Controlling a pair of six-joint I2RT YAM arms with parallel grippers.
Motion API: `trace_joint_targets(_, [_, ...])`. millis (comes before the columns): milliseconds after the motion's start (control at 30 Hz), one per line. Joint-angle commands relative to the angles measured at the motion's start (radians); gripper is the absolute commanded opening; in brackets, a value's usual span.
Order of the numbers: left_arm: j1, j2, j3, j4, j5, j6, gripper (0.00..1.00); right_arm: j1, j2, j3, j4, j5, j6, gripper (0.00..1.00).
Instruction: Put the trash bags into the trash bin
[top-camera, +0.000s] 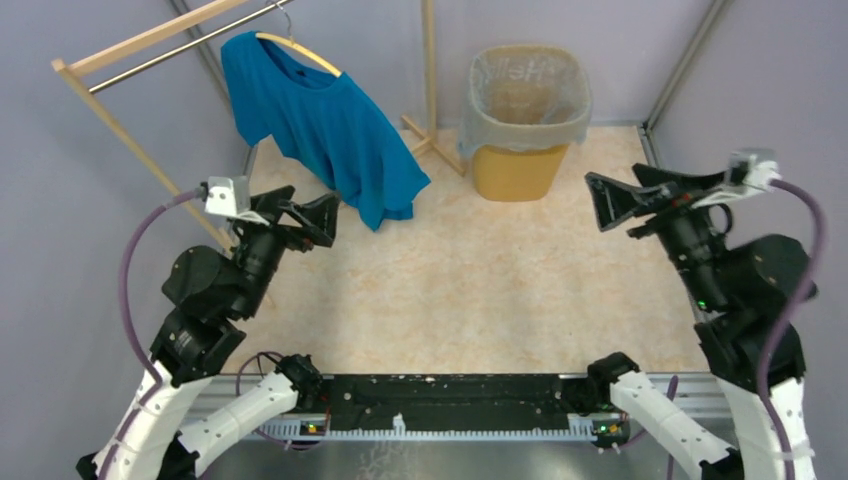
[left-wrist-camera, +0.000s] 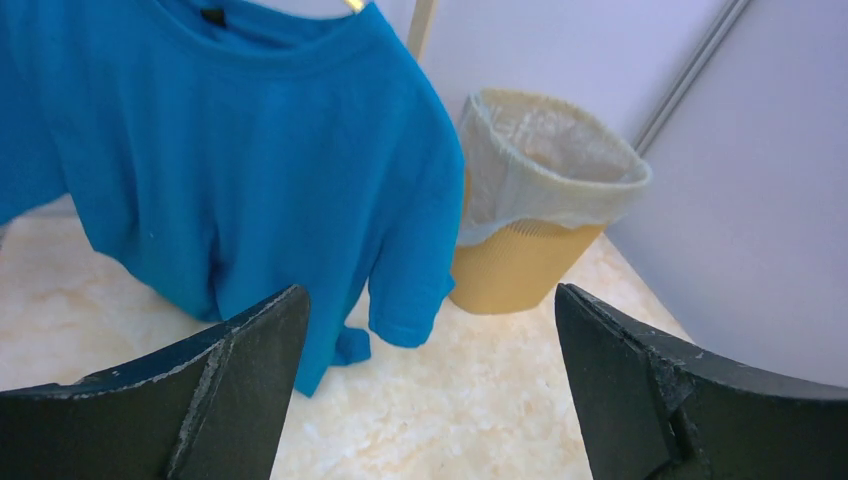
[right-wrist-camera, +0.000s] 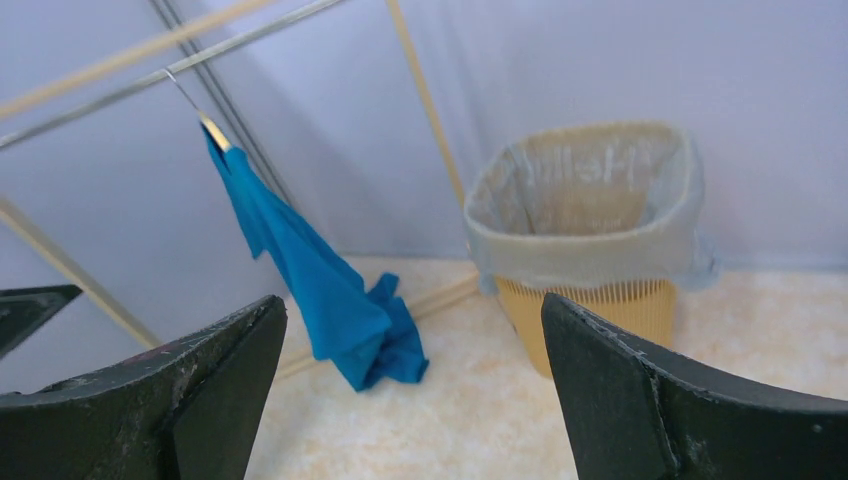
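The yellow trash bin (top-camera: 515, 172) stands upright at the far side of the floor, right of centre. A thin translucent trash bag (top-camera: 525, 120) lines it, its edge folded down over the rim. The same bin (left-wrist-camera: 520, 265) and bag (left-wrist-camera: 530, 170) sit beyond my left fingers, and the right wrist view has the bin (right-wrist-camera: 600, 310) and bag (right-wrist-camera: 590, 220) ahead. My left gripper (top-camera: 312, 205) hovers open and empty at the left, well short of the bin. My right gripper (top-camera: 615, 180) hovers open and empty at the right, also apart from it.
A teal-blue T-shirt (top-camera: 320, 130) hangs from a hanger on a wooden clothes rack (top-camera: 150, 35) at the back left, its hem reaching the floor. The rack's foot (top-camera: 435, 140) lies just left of the bin. Grey walls enclose the floor.
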Motion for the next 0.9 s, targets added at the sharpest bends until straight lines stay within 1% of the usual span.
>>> trace_joint_targets(0, [0.0, 0.005, 0.077, 0.054, -0.029, 0.077, 0.99, -0.002, -0.017, 0.07, -0.059, -0.017, -0.015, 0.99])
trace_joint_targets(200, [0.001, -0.016, 0.114, -0.008, -0.071, 0.086, 0.99, -0.001, -0.009, 0.099, -0.002, -0.063, -0.023, 0.99])
trace_joint_targets(433, [0.001, -0.036, 0.129, -0.058, -0.107, 0.08, 0.99, -0.001, -0.031, 0.058, 0.024, -0.028, -0.02, 0.99])
trace_joint_targets(667, [0.001, -0.024, 0.13, -0.053, -0.11, 0.087, 0.99, -0.002, -0.063, 0.016, 0.045, 0.02, -0.014, 0.99])
trace_joint_targets(800, [0.001, -0.02, 0.129, -0.055, -0.111, 0.087, 0.99, -0.002, -0.079, -0.013, 0.067, -0.048, -0.019, 0.99])
trace_joint_targets(867, [0.001, -0.021, 0.126, -0.053, -0.107, 0.085, 0.99, -0.001, -0.093, -0.021, 0.088, -0.053, -0.018, 0.99])
